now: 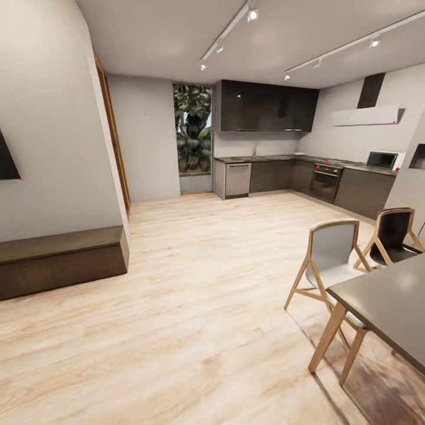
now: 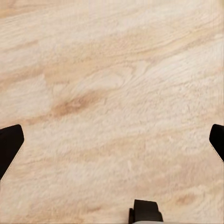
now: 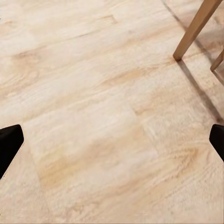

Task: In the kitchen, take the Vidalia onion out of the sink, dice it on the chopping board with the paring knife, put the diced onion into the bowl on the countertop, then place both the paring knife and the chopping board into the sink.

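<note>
The countertop [image 1: 277, 158] runs along the far wall of the kitchen, across a wide stretch of floor from me. At this distance the sink, onion, chopping board, paring knife and bowl are too small to tell apart. My left gripper [image 2: 112, 144] hangs open over bare wooden floor, its dark fingertips [image 2: 9, 144] wide apart with nothing between them. My right gripper [image 3: 112, 144] is open too, also over the floor, with a wooden chair leg [image 3: 193, 30] beyond it.
A dark dining table [image 1: 389, 301] and two wooden chairs [image 1: 330, 260] stand at the near right. A low dark bench [image 1: 59, 260] juts from the left wall. Light wood floor [image 1: 206, 265] stretches to the kitchen, with oven [image 1: 326, 180] and dishwasher [image 1: 237, 179] under the counter.
</note>
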Motion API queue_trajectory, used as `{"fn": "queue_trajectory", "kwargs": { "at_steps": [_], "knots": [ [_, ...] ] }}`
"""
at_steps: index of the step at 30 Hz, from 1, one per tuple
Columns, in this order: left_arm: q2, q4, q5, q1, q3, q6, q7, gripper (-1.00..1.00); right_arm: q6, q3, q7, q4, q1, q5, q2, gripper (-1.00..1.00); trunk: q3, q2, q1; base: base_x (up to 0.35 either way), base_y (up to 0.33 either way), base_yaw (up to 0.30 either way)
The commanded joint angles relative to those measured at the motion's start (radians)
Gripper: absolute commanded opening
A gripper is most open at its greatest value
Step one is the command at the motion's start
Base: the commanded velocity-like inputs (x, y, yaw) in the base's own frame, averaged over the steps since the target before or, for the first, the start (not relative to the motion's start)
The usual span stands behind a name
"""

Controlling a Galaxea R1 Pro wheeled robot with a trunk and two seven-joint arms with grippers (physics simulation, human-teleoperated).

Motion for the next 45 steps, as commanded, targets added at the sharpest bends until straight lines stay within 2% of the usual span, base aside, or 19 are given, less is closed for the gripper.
{"fn": "queue_trajectory", "kwargs": {
  "at_steps": [1,34,45],
  "knots": [
    [0.000,0.000,0.001,0.000,0.001,-0.002,0.000,1.00,-0.002,0.000,-0.003,0.000,0.000,0.001,0.000,1.00,-0.001,0.000,0.001,0.325,0.088,0.000],
    [-0.001,0.000,0.000,0.000,-0.001,-0.002,0.000,1.00,-0.002,0.003,-0.003,0.001,0.000,0.002,0.002,1.00,-0.001,0.000,0.001,0.319,0.103,0.000],
    [-0.002,0.001,0.000,0.000,-0.001,-0.002,0.000,1.00,-0.002,0.003,-0.002,0.000,0.000,0.002,0.002,1.00,-0.001,0.000,0.001,0.315,0.022,0.000]
  ]
}}
